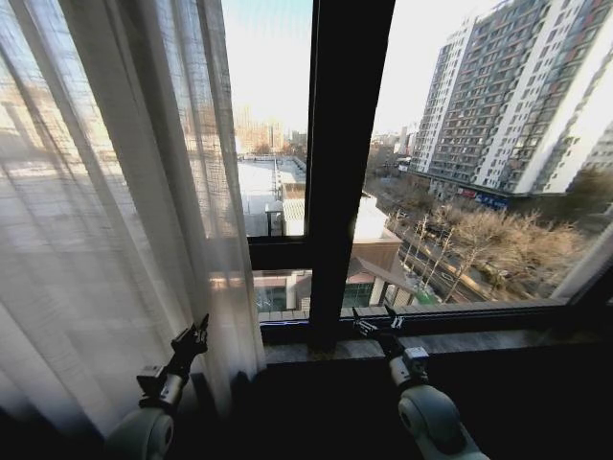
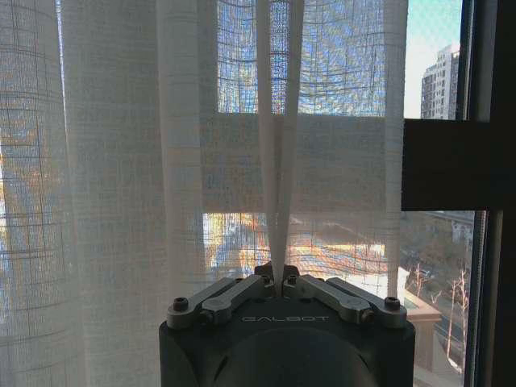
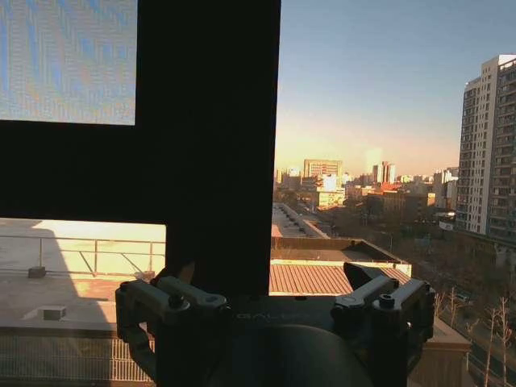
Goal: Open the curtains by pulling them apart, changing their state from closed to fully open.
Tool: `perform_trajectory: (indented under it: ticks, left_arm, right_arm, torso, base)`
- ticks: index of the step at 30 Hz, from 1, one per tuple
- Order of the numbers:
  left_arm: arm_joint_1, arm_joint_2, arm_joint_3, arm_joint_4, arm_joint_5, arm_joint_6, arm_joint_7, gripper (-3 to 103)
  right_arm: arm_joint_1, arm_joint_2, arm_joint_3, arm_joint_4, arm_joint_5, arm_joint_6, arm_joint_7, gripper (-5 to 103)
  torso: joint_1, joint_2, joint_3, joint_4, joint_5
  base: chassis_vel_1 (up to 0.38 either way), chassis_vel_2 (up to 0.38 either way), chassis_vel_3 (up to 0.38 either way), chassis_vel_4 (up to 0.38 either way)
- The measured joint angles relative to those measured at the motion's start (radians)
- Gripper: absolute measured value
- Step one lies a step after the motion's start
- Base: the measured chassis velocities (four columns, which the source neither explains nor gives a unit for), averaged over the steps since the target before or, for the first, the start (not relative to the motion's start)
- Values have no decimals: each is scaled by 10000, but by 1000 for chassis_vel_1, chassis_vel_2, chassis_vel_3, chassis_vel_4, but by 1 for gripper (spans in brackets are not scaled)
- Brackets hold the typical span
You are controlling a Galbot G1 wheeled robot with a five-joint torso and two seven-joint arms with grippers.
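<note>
- two grippers sit low before the window: the left gripper [image 2: 279, 284] is pinched together on a pleat of the curtains [image 1: 115, 220], and the right gripper [image 1: 375, 324] is spread apart, holding nothing, near the window frame [image 1: 340, 144].
- the curtains hang left of centre; the right pane already looks uncovered.
- judged best: keep the pinch firm and draw the fold steadily leftward.
- the left wrist view shows the fold taut between the fingers, which the head view hides.
</note>
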Motion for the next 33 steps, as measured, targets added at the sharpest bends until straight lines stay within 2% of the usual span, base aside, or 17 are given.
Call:
perform_trajectory:
  ticks: [5, 19, 33]
  left_arm:
    - [57, -52, -11, -97, 12, -2, 6, 0]
    - [233, -76, -132, -241, 55, -50, -37, 0]
    - [482, -218, -167, -533, 113, -97, -58, 0]
  right_arm:
    - [-35, -2, 33, -70, -606, 129, -92, 100]
    - [-26, 8, -13, -154, -1121, 158, -97, 100]
    - [-88, 68, -6, -185, -1135, 260, -123, 100]
  torso:
    - [0, 0, 0, -1, 1]
    - [0, 0, 0, -1, 2]
    - [0, 0, 0, 0, -3]
  base:
    - [0, 0, 0, 0]
    - [7, 5, -11, -9]
    - [215, 204, -204, -207]
